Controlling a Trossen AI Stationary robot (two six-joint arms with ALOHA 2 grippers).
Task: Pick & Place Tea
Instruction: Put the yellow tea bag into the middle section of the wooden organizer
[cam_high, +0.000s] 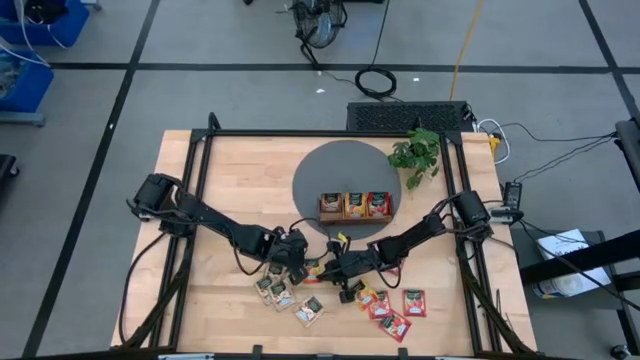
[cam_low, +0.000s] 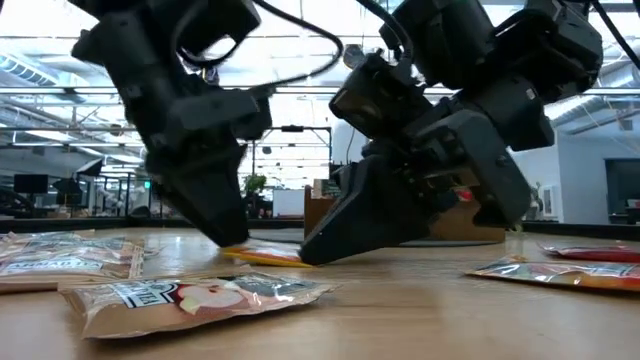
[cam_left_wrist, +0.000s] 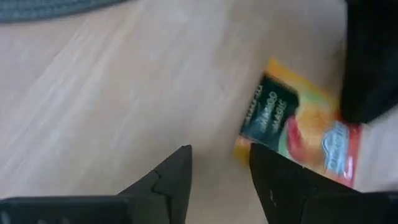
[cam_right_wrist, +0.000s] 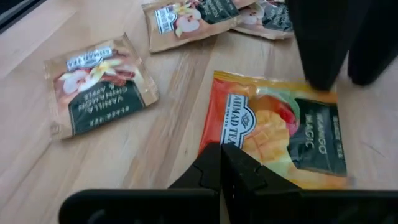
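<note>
From above, I am seeing both arms meeting near the middle of the front half of the wooden table (cam_high: 230, 170). My left gripper (cam_high: 297, 258) and right gripper (cam_high: 330, 268) are sitting close together over an orange sachet (cam_high: 314, 267). More sachets are lying just in front: a pale group (cam_high: 285, 295) to the left and a red group (cam_high: 392, 308) to the right. A wooden tray (cam_high: 356, 206) on a dark round mat (cam_high: 345, 185) is holding three sachets, with a small plant (cam_high: 418, 153) beside it.

At table level, I am watching both grippers touching down on the orange sachet (cam_low: 268, 255), with a pale sachet (cam_low: 195, 298) lying nearer the camera.

Through the left wrist camera, my left fingers (cam_left_wrist: 177, 177) are standing partly apart, holding nothing, one tip at the edge of the orange sachet (cam_left_wrist: 292, 127).

Through the right wrist camera, my right fingers (cam_right_wrist: 214, 168) are pressed together, tips resting at the edge of the orange sachet (cam_right_wrist: 273, 137), with the left arm's dark fingers (cam_right_wrist: 320, 43) on its far edge.
</note>
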